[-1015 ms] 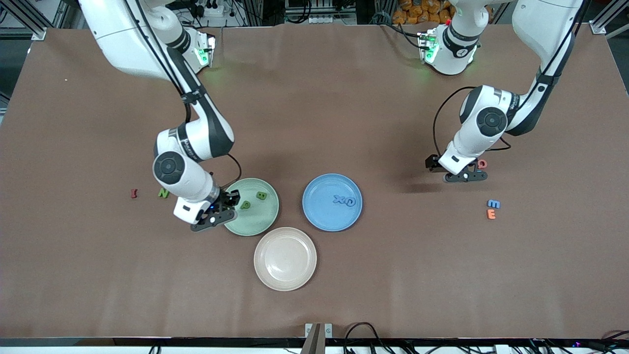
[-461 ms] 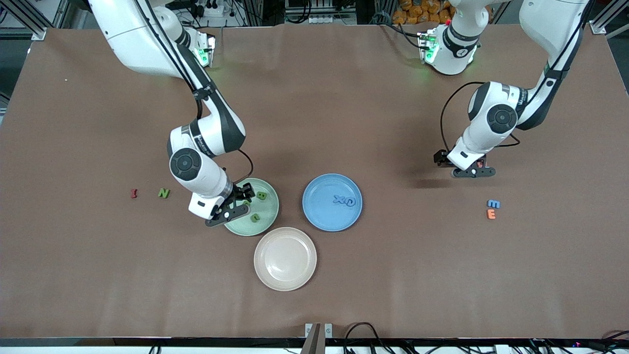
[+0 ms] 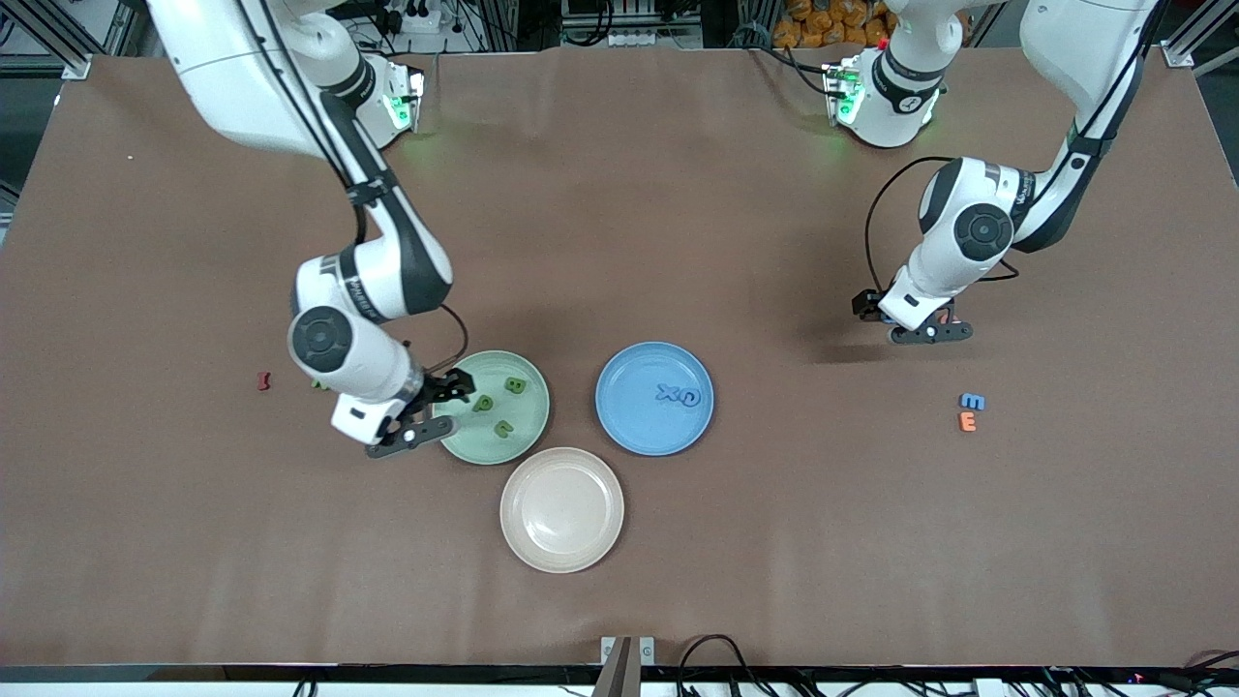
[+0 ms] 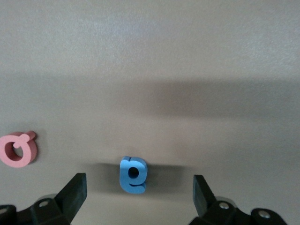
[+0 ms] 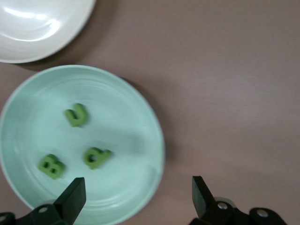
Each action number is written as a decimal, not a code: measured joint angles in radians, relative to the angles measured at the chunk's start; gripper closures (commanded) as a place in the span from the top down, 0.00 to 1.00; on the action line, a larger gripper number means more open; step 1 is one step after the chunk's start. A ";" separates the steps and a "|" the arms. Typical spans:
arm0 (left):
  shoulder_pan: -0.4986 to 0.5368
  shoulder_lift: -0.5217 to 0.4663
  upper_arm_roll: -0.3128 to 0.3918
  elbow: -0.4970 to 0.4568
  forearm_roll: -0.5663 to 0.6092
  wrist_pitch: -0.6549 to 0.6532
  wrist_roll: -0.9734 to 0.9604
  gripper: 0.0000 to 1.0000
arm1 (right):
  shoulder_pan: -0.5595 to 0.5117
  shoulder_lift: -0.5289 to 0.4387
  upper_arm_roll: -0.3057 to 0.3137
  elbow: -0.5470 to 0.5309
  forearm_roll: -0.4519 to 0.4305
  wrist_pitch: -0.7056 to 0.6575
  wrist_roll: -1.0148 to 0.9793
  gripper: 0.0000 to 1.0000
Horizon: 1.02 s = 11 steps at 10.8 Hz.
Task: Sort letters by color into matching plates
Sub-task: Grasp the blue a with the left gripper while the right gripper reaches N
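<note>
The mint green plate (image 3: pixel 528 423) holds three green letters: U (image 5: pixel 76 115), B (image 5: pixel 51 166) and P (image 5: pixel 96 157). My right gripper (image 3: pixel 436 402) hangs open and empty over that plate's rim (image 5: pixel 157 136) at the right arm's end. A green N (image 3: pixel 317 384) is mostly hidden by the right arm. The blue plate (image 3: pixel 629 426) holds a blue X (image 3: pixel 666 393) and G (image 3: pixel 687 397). My left gripper (image 4: pixel 139 190) is open low over a blue letter a (image 4: pixel 133 174) on the table. A blue m (image 3: pixel 972 401) lies nearer the front camera.
A beige plate (image 3: pixel 561 509) sits empty, nearer the front camera than the two coloured plates. A pink letter (image 4: pixel 18 149) lies beside the blue a. An orange E (image 3: pixel 967 421) lies close to the blue m. A red letter (image 3: pixel 262 380) lies beside the N.
My right gripper opened and let the green U drop into the green plate, then drew back to the plate's rim. The left gripper shifted slightly and stays open.
</note>
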 measured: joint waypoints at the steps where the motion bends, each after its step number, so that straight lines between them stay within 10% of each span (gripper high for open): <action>1: 0.000 0.001 0.000 -0.003 0.000 0.000 -0.003 1.00 | -0.035 -0.005 -0.004 0.002 0.000 -0.019 -0.024 1.00; 10: 0.013 0.047 0.001 -0.009 0.000 0.054 -0.006 1.00 | -0.265 -0.047 -0.026 -0.105 0.000 -0.014 0.088 1.00; 11: 0.014 0.047 0.001 -0.009 0.000 0.054 -0.006 0.83 | -0.281 -0.048 -0.026 -0.134 0.000 0.027 0.103 1.00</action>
